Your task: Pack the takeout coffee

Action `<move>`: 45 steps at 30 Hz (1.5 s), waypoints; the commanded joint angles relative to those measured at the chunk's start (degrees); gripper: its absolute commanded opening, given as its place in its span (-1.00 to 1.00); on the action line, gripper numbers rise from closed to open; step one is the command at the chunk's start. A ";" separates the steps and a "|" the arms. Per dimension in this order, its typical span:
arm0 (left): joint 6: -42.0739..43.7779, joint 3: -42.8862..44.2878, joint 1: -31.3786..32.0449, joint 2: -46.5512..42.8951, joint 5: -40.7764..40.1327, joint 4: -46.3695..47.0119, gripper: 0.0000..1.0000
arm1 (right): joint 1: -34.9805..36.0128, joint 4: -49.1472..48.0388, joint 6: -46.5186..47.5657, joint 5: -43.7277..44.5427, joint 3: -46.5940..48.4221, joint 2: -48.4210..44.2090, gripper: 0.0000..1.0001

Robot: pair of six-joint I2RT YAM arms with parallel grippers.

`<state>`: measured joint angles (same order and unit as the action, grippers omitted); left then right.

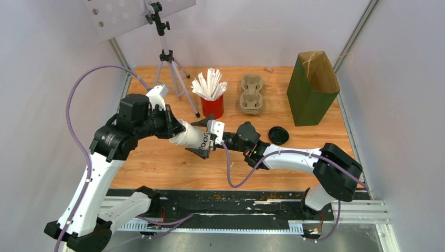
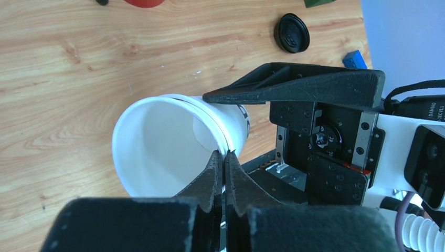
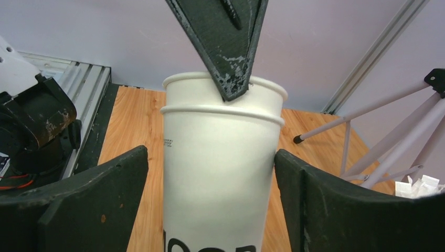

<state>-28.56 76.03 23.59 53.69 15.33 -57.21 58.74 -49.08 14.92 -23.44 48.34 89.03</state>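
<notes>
Two nested white paper cups (image 3: 218,173) are lying sideways in the air. The left gripper (image 2: 224,156) is pinching the inner rim, fingers pressed together. The right gripper (image 3: 210,152) is straddling the outer wall, fingers spread and not gripping, probably so the cups can be pulled apart before lidding.

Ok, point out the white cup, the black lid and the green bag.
white cup (image 1: 193,137): top view, on its side wall.
black lid (image 1: 278,135): top view, middle of its top.
green bag (image 1: 309,107): top view, on its front face.
</notes>
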 commanded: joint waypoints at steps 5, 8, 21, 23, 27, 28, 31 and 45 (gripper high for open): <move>4.58 0.67 -0.30 -1.36 -7.70 0.65 -1.00 | 0.73 7.93 -0.10 -0.08 6.91 1.64 1.00; 4.82 -0.83 -0.25 -1.93 -8.13 1.29 -1.00 | 1.01 9.21 -0.55 0.56 8.84 2.53 0.97; 3.38 -5.09 -0.30 -2.75 -7.53 3.62 -1.00 | 2.16 9.48 -4.52 5.20 13.90 6.69 0.85; 3.25 -5.48 -0.35 -3.05 -8.75 3.56 -1.00 | 2.12 10.52 -6.86 7.83 14.62 7.03 0.78; 2.63 -5.63 -0.29 -3.31 -11.05 3.25 -1.00 | 2.16 12.95 -10.40 10.47 15.08 7.96 0.61; 2.41 -5.62 -0.26 -3.34 -11.56 3.12 -1.00 | 2.17 13.18 -11.07 10.93 14.87 8.11 0.57; 2.29 -5.67 -0.30 -3.26 -12.83 2.77 -1.00 | 2.17 13.60 -12.92 13.12 14.32 8.55 0.41; 2.78 -7.93 -0.34 -1.94 -16.76 0.72 -1.00 | 2.15 17.16 -20.00 13.98 14.33 12.63 0.17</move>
<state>-26.06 69.38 23.53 51.48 0.01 -56.14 60.99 -31.29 -1.67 -10.22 61.87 99.83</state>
